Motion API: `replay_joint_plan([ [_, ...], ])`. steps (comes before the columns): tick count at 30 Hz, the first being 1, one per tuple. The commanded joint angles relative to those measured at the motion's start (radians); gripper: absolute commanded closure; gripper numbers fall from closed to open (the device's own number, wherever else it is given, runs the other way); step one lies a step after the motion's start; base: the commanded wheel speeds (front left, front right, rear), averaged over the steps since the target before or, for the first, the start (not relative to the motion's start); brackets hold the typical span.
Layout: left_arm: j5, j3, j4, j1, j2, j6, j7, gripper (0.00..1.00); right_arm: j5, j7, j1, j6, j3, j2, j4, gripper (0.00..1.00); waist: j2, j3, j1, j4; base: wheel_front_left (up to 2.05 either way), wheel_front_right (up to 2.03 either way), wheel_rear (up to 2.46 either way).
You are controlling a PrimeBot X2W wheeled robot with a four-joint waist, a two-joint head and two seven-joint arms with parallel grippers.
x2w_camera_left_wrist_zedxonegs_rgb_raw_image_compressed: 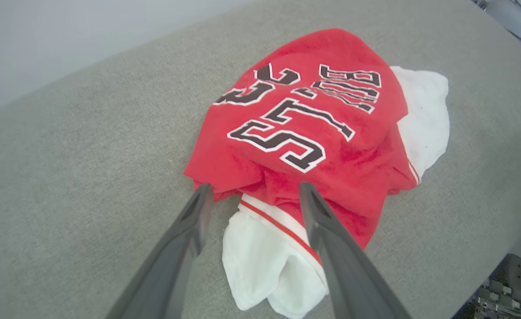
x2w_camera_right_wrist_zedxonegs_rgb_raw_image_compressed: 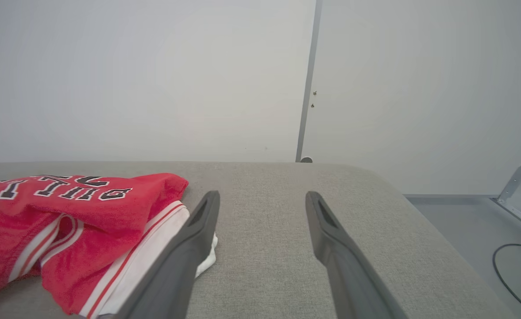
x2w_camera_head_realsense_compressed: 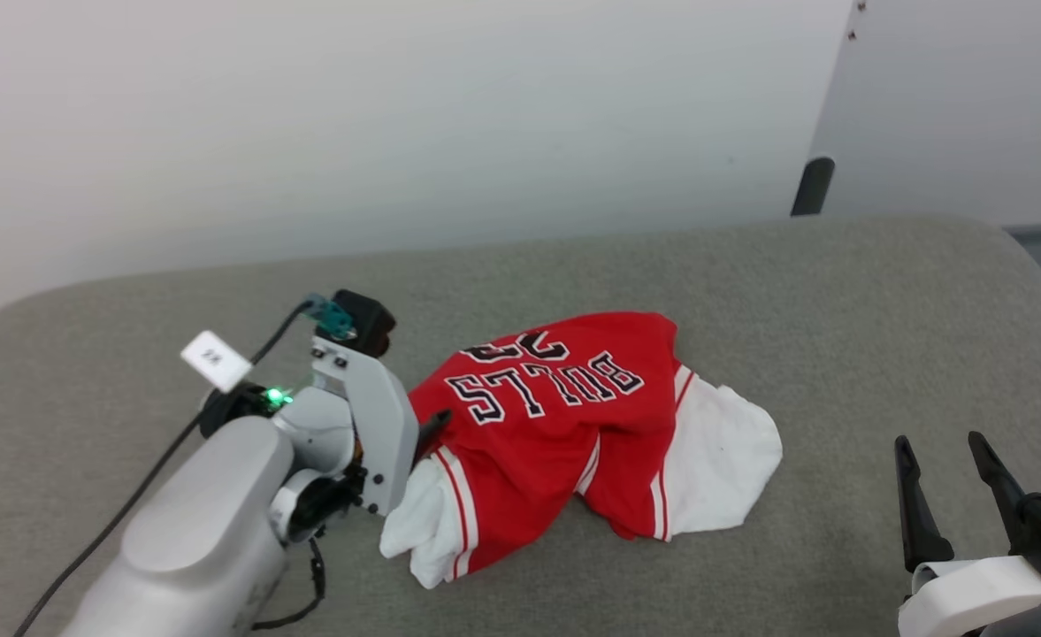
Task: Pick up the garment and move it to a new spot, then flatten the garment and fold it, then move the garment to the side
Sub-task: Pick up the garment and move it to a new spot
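Note:
The garment (x2w_camera_head_realsense_compressed: 564,425), a red jersey with white sleeves and black "BULLS 23" lettering, lies crumpled in a heap near the middle of the grey padded table (x2w_camera_head_realsense_compressed: 750,283). My left gripper (x2w_camera_head_realsense_compressed: 432,432) is at the heap's left edge. Seen from the left wrist, the left gripper (x2w_camera_left_wrist_zedxonegs_rgb_raw_image_compressed: 256,188) is open, its fingers straddling the near red edge of the garment (x2w_camera_left_wrist_zedxonegs_rgb_raw_image_compressed: 313,133), with a white sleeve below them. My right gripper (x2w_camera_head_realsense_compressed: 940,442) hangs open at the lower right, apart from the cloth. The right wrist view has the right gripper (x2w_camera_right_wrist_zedxonegs_rgb_raw_image_compressed: 263,195) over bare table, the garment (x2w_camera_right_wrist_zedxonegs_rgb_raw_image_compressed: 65,212) to its left.
A white tag (x2w_camera_head_realsense_compressed: 215,360) and a black cable hang off my left arm. A black post (x2w_camera_head_realsense_compressed: 814,186) stands behind the table's far edge, against the pale wall. Beyond the table's right edge are the floor, a cable (x2w_camera_right_wrist_zedxonegs_rgb_raw_image_compressed: 512,266) and a metal frame leg (x2w_camera_right_wrist_zedxonegs_rgb_raw_image_compressed: 517,186).

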Motion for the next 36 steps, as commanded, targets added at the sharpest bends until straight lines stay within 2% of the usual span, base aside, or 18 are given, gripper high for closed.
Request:
replay_joint_plan([
  [1,0.007,0.011,-0.017,0.019,0.016,0.001,-0.036,0.00,0.009,-0.001,0.015,0.000,0.010,-0.007,-0.007,0.00,0.0000,-0.036,0.0000,0.029,0.00,0.00,0.00],
  [8,0.013,0.082,-0.101,0.094,0.065,0.032,-0.227,0.00,0.007,-0.015,0.027,0.000,0.040,-0.026,0.003,0.00,0.0000,-0.077,0.0000,0.055,0.00,0.00,0.00],
  [9,0.013,0.082,-0.101,0.094,0.065,0.032,-0.227,0.00,0.007,-0.015,0.027,0.000,0.040,-0.026,0.003,0.00,0.0000,-0.077,0.0000,0.055,0.00,0.00,0.00],
  [18,0.004,0.180,-0.185,0.278,0.112,0.062,-0.523,0.00,0.001,-0.073,0.045,0.000,0.050,-0.048,0.055,0.00,0.0000,-0.103,0.0000,0.067,0.00,0.00,0.00],
  [20,0.020,0.193,-0.204,0.316,0.126,0.061,-0.590,0.00,0.000,-0.082,0.046,0.000,0.045,-0.050,0.063,0.00,0.0000,-0.106,0.0000,0.068,0.00,0.00,0.00],
  [24,0.045,0.204,-0.234,0.404,0.141,0.084,-0.695,0.00,-0.001,-0.098,0.056,0.000,0.035,-0.055,0.077,0.00,0.0000,-0.112,0.0000,0.070,0.00,0.00,0.00],
  [31,0.078,0.245,-0.262,0.515,0.163,0.118,-0.778,0.00,-0.005,-0.116,0.072,0.000,0.019,-0.063,0.095,0.00,0.0000,-0.123,0.0000,0.075,0.00,0.00,0.00],
  [36,0.108,0.333,-0.293,0.584,0.140,0.131,-0.792,0.00,-0.008,-0.131,0.093,0.000,0.003,-0.065,0.101,0.00,0.0000,-0.129,0.0000,0.085,0.00,0.00,0.00],
])
